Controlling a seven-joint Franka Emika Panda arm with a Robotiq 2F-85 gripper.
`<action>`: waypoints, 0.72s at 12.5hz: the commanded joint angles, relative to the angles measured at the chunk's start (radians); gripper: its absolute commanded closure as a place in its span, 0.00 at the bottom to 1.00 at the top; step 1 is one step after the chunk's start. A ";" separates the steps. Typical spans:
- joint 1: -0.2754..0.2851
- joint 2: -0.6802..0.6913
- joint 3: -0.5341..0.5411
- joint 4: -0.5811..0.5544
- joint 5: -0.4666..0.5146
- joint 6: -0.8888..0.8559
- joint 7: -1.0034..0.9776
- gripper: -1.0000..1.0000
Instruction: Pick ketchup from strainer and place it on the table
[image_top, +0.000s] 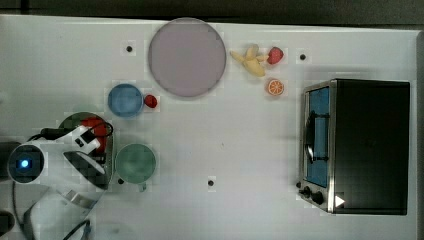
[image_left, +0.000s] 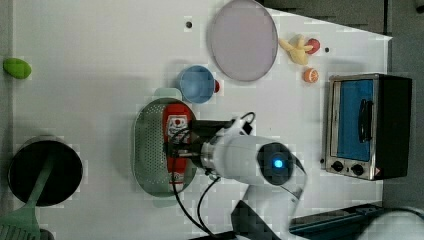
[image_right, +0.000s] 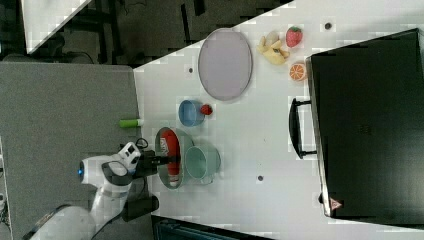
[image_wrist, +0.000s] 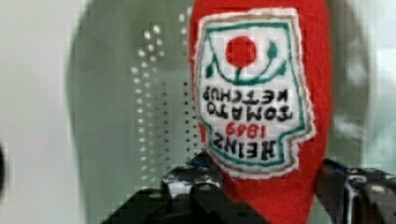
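Observation:
The ketchup (image_wrist: 261, 93) is a red bottle with a white label, lying in the pale green strainer (image_left: 150, 150) near the top view's left edge. My gripper (image_wrist: 271, 186) reaches down into the strainer, with a finger (image_wrist: 191, 179) pressed on each side of the bottle's body. From the left view the ketchup (image_left: 176, 125) lies lengthwise along the strainer's right side, and the gripper (image_left: 175, 150) covers its middle. In the top view the arm hides most of the strainer (image_top: 70, 121), and only part of the ketchup (image_top: 95, 127) shows. The white table (image_top: 225, 140) stretches out around it.
A green bowl (image_top: 135, 163) stands right beside the strainer, with a blue bowl (image_top: 125, 100) and a small strawberry (image_top: 150, 101) just beyond. Farther off are a grey-lilac plate (image_top: 187, 56), toy fruit (image_top: 252, 60) and a toaster oven (image_top: 355, 145). A black pot (image_left: 45, 172) sits at the left view's left.

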 joint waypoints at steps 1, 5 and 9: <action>-0.044 -0.132 0.079 0.058 0.116 -0.100 0.024 0.44; -0.102 -0.260 0.089 0.104 0.311 -0.278 -0.190 0.44; -0.188 -0.343 0.073 0.162 0.370 -0.439 -0.333 0.44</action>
